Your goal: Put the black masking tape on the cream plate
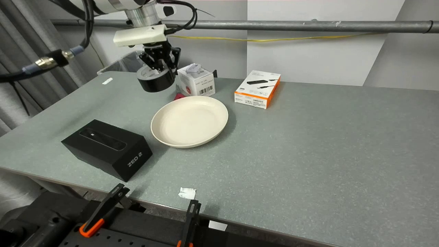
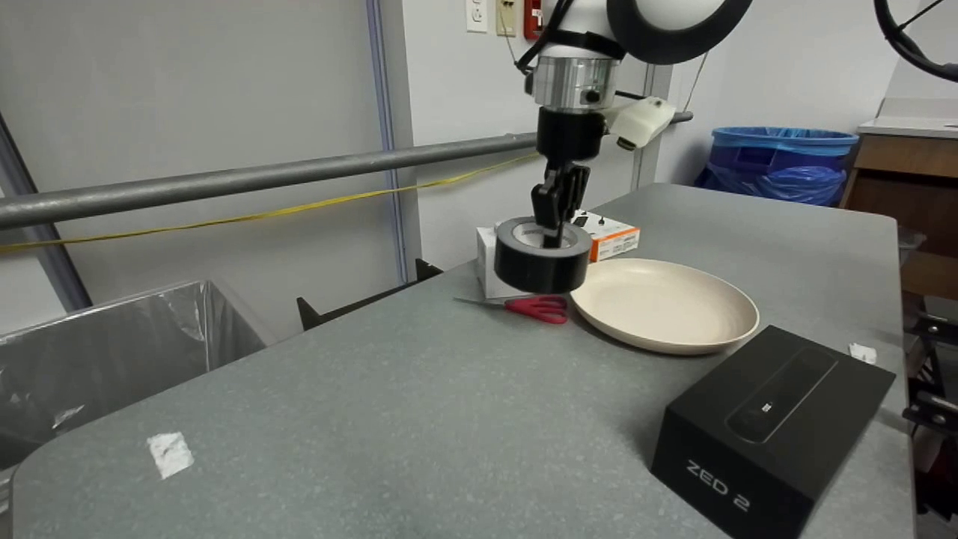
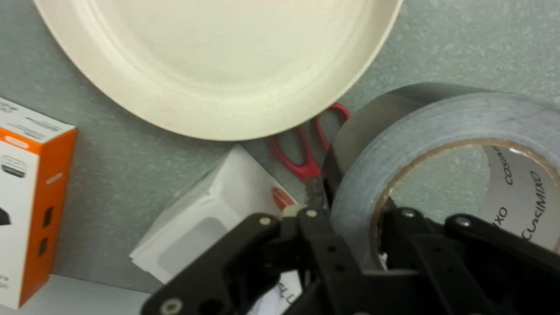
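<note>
The black masking tape is a black ring with a grey side face and pale inner core. It shows in both exterior views (image 1: 156, 83) (image 2: 540, 271) and large at the right of the wrist view (image 3: 437, 124). My gripper (image 1: 165, 66) (image 2: 555, 217) (image 3: 358, 227) is shut on the roll's wall, one finger inside the ring and one outside. The roll hangs in the air above the table. The cream plate (image 1: 189, 121) (image 2: 666, 307) lies flat on the table and holds nothing. In the wrist view the plate (image 3: 227, 65) is up and left of the tape.
A white box (image 1: 200, 82) and red-handled scissors (image 2: 546, 308) lie beside the plate, near the tape. A white and orange box (image 1: 257, 90) stands farther along. A black ZED 2 box (image 1: 108, 149) is on the plate's other side. A metal pipe (image 1: 308, 26) runs along the wall.
</note>
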Robot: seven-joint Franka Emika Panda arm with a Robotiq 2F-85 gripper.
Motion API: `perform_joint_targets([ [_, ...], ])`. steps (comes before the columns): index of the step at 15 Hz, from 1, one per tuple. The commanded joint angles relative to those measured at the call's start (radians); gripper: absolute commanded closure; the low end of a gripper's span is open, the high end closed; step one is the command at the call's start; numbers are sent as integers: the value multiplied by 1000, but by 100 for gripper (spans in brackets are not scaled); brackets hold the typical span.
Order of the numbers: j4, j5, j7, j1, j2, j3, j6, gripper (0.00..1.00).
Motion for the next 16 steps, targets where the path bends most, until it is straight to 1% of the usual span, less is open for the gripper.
perform_joint_targets([
  [1,-132,17,-64,-59,-119,-11,-42,94],
  [3,-187,16,-89,-90,-143,-22,-44,94],
  [6,-251,-8,-89,-119,-154,-56,-19,94],
  [8,-261,-15,-83,-132,-131,-77,-21,94],
  [11,-248,-20,-52,-137,-71,-103,8,94],
  [14,-235,-8,-51,-140,-28,-108,37,94],
  [16,-225,10,-58,-142,-1,-100,54,94],
])
